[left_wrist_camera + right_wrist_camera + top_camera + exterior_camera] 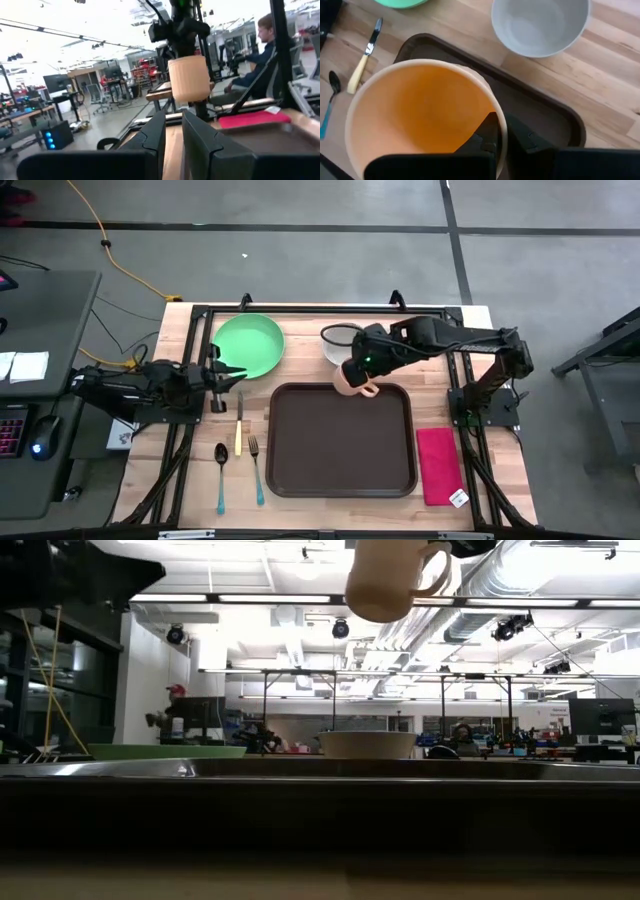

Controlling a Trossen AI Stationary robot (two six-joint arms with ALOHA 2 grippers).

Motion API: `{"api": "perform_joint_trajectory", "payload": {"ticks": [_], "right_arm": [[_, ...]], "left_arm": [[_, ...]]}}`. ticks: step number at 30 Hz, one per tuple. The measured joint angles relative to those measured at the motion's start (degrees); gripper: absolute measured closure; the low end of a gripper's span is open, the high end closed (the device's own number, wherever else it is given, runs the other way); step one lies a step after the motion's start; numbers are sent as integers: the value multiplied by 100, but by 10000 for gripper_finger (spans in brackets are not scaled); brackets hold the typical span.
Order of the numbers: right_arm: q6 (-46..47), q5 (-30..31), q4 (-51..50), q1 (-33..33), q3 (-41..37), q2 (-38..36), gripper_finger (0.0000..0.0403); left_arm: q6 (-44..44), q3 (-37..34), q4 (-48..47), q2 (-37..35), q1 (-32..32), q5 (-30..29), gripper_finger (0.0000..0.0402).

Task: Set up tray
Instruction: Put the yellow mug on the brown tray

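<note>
The dark-brown tray (340, 442) lies flat on the wooden table. My right gripper (358, 370) hangs over the tray's far rim, shut on a peach mug (356, 381). In the low view the mug (385, 580) is up near the top, its handle (440, 568) to one side. The right wrist view looks down into the mug (420, 115) with the tray (540, 107) below it. My left gripper (226, 375) waits left of the tray beside the green plate (248, 345), fingers slightly apart, touching nothing. My right gripper holds the mug by its rim (496, 131), one finger inside the cup and one outside the wall. The fingers come from above, pointing down. The mug is upright with its mouth up, lifted clear above the tray's far edge.
A white bowl (339, 342) stands beyond the tray, next to the green plate. A knife (239, 432), fork (256, 470) and spoon (221, 475) lie left of the tray. A red-pink napkin (438, 466) lies to its right. A person (265, 47) sits beyond the table.
</note>
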Motion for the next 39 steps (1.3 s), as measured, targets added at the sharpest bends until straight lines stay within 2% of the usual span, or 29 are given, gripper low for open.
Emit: {"api": "perform_joint_trajectory", "payload": {"ticks": [4,11,19,28,39], "right_arm": [[117,-55,245,74,-142,0,403],[117,-78,793,194,-313,4,403],[-21,-154,1047,229,-310,271,403],[-485,-564,1249,229,-310,760,403],[-974,-505,1227,229,-308,800,403]], "left_arm": [[-399,65,-26,0,-1,23,305],[-808,235,-87,0,-1,424,305],[-942,516,-136,204,-1,447,305],[-1205,1171,-318,1565,-1,541,305],[-1199,2398,-755,3243,-1,539,305]]}}
